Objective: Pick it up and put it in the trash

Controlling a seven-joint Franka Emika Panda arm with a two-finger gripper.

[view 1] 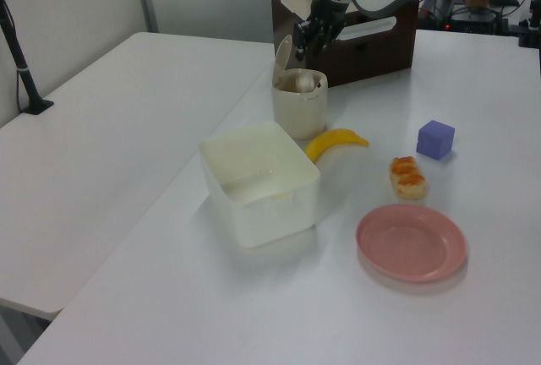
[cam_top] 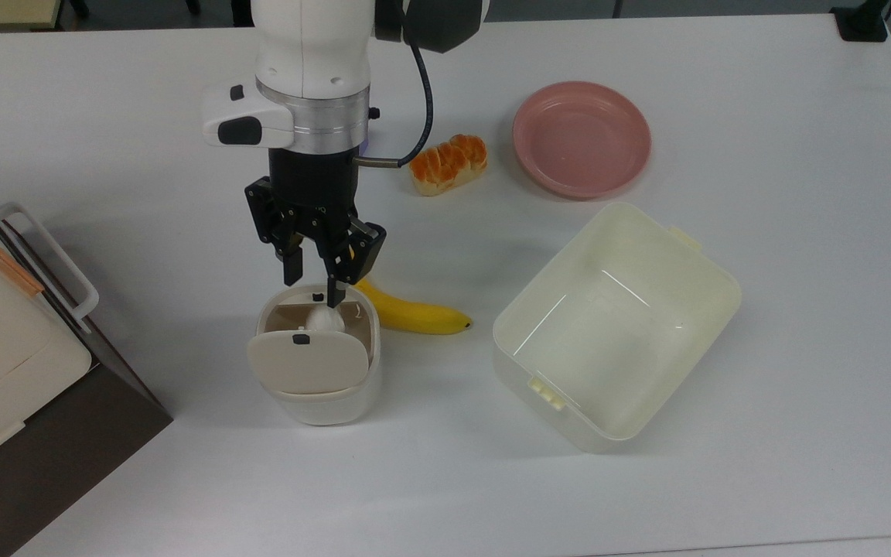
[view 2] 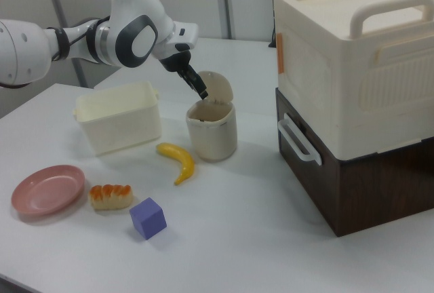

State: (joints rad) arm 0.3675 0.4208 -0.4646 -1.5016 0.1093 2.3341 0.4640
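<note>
The small white crumpled wad (cam_top: 324, 317) is inside the cream-white trash bin (cam_top: 320, 404), free of the fingers, and is still falling just below the bin's rim in the left view (view 1: 303, 84). The bin's flap lid (cam_top: 306, 362) is tipped open. My gripper (cam_top: 312, 286) hangs directly over the bin's opening, open, with nothing between its black fingers. In the left view the gripper (view 1: 306, 42) sits just above the bin (view 1: 297, 116). In the right view the gripper (view 2: 202, 91) points down at the bin (view 2: 213, 137) beside the raised lid.
A banana (cam_top: 414, 316) lies right beside the bin. A large pale-yellow tub (cam_top: 712, 272), a bread loaf (cam_top: 447, 164) and a pink plate (cam_top: 581, 139) lie further off. A purple cube (view 1: 435, 138) sits behind the arm. A cream box on a brown cabinet (view 2: 352, 103) stands close to the bin.
</note>
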